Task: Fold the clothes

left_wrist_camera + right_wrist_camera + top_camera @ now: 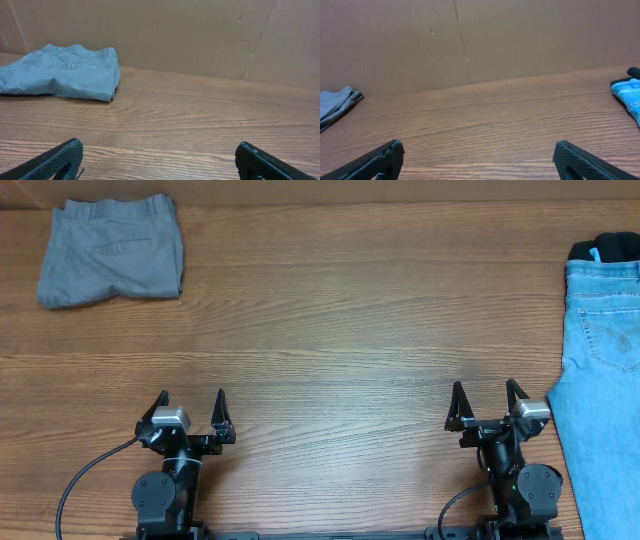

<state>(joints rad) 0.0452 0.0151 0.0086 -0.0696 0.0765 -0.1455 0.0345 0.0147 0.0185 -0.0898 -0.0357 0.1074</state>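
The left jaws stand wide open above the near edge of the bench (330, 330). They hold nothing and touch nothing; in the left wrist view you see only bare wood between the two fingers. The right jaws are the same, spread wide and empty, with bare wood between them in the right wrist view. Both arms sit low at the near side, well apart from each other.

From the left jaws, the grey shorts (110, 252) lie well away, in the far left corner. They make a compact, nearly square packet with the back pocket facing up. I judge that they are already folded and set aside.

Just beside the right jaws, on their outer side, the blue jeans (603, 380) lie stretched along the right edge of the bench. A part of them is cut off by the overhead picture. They look flat and at full length, so I judge that they are not yet folded. Something dark (610, 246) shows at their far end, and I cannot tell what it is.

So about half of the work seems done, and the jeans are what is left for you.
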